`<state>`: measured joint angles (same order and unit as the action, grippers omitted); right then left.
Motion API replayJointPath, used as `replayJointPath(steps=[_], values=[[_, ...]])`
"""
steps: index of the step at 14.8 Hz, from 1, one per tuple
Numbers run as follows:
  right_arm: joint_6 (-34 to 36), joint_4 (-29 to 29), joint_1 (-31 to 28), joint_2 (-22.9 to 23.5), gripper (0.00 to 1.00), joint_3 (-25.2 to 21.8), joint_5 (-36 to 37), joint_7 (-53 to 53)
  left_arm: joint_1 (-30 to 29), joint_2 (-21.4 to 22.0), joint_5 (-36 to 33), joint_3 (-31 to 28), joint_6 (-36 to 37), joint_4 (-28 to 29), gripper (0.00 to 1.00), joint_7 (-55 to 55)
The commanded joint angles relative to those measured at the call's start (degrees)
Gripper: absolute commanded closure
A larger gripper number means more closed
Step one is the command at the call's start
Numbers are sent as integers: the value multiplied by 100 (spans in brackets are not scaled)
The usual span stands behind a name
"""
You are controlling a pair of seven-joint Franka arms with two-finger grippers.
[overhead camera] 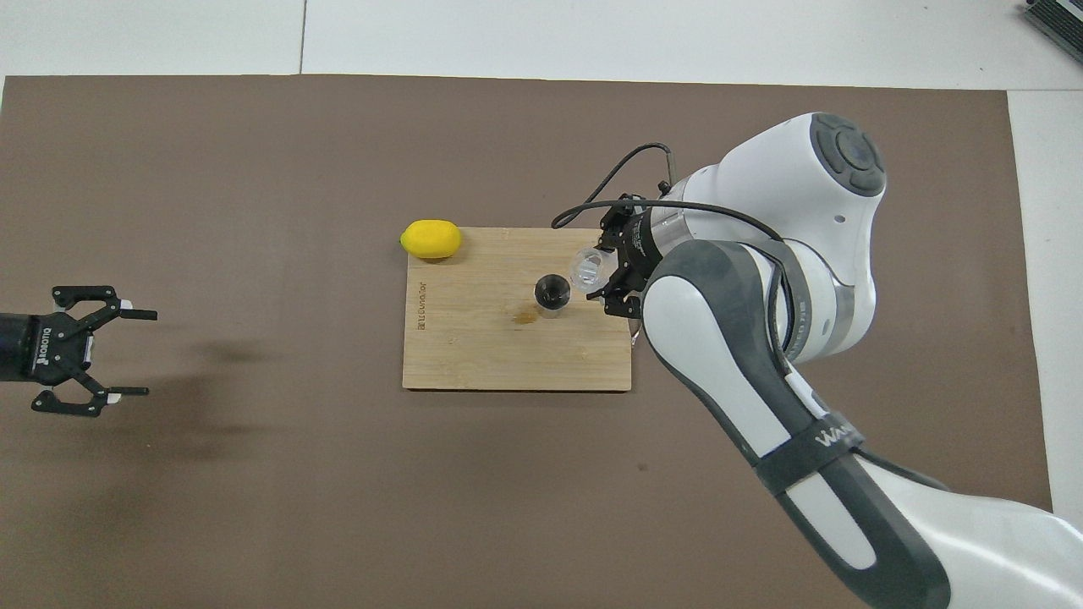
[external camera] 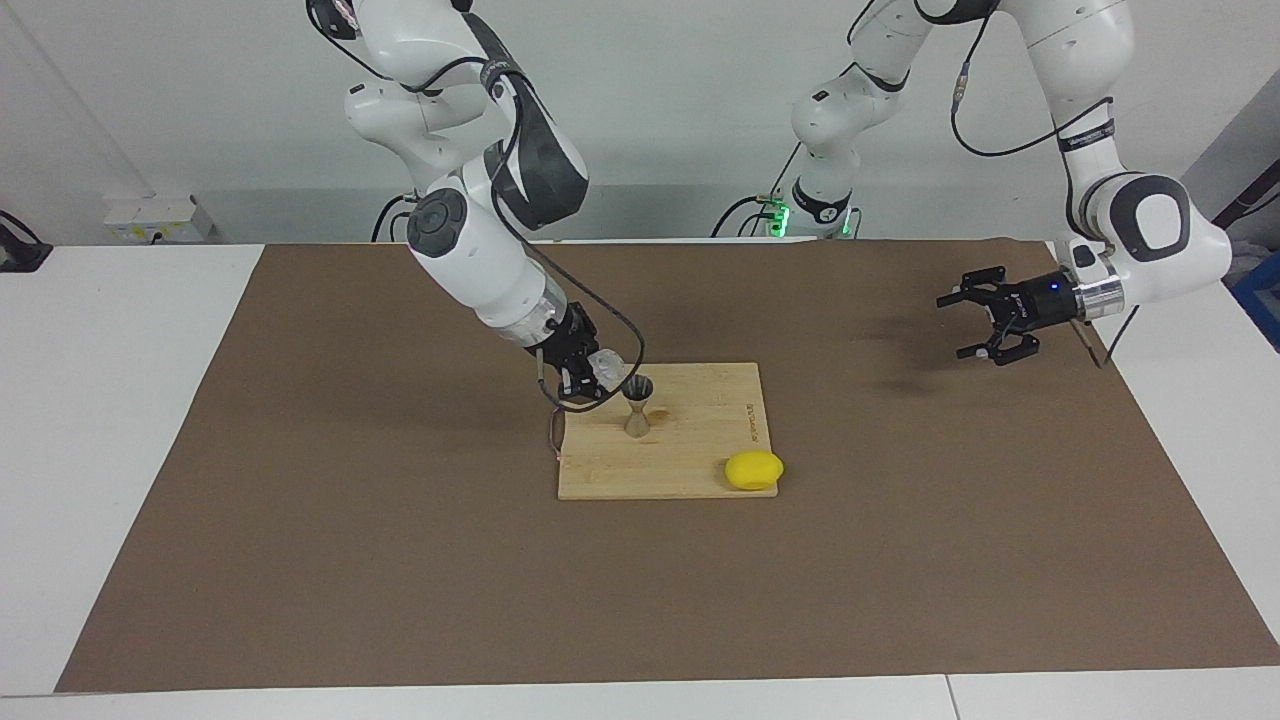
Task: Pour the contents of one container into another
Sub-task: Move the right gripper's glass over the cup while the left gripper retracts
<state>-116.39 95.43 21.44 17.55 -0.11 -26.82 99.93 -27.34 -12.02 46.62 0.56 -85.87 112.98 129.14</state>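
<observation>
I see the right end effector (external camera: pixel 590 375) clamped on the glass tumbler (overhead camera: pixel 585 269), tilted w/ its mouth at the rim of the steel jigger (external camera: pixel 637 405). Jigger stands upright on the bamboo cutting board (overhead camera: pixel 474 355), approx. mid-counter, slightly toward the board's right-arm end. Lemon (overhead camera: pixel 431 238) sits at the board corner farthest from the robots, left arm's end. Left end effector (external camera: pixel 975 322) moves w/ fingers apart over the brown mat (external camera: pixel 300 500) near the counter's left-arm end.

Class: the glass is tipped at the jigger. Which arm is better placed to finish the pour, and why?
The right. Its gripper is shut on the glass tumbler, tilted beside the steel jigger's mouth on the cutting board. The left gripper moves, open, over the mat toward its own end, holding nothing.
</observation>
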Motion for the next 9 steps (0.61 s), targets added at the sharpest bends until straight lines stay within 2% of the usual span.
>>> replayJointPath(steps=[1,4,9], values=[[2,-165,80,99,100,19,265,237,-17,147,-713,6,-131,-355,0,-458],[55,-165,158,99,100,19,485,413,88,262,-1189,6,-211,-575,0,-723],[169,-279,194,117,100,19,827,641,439,893,-2155,15,-343,-602,0,-1689]])
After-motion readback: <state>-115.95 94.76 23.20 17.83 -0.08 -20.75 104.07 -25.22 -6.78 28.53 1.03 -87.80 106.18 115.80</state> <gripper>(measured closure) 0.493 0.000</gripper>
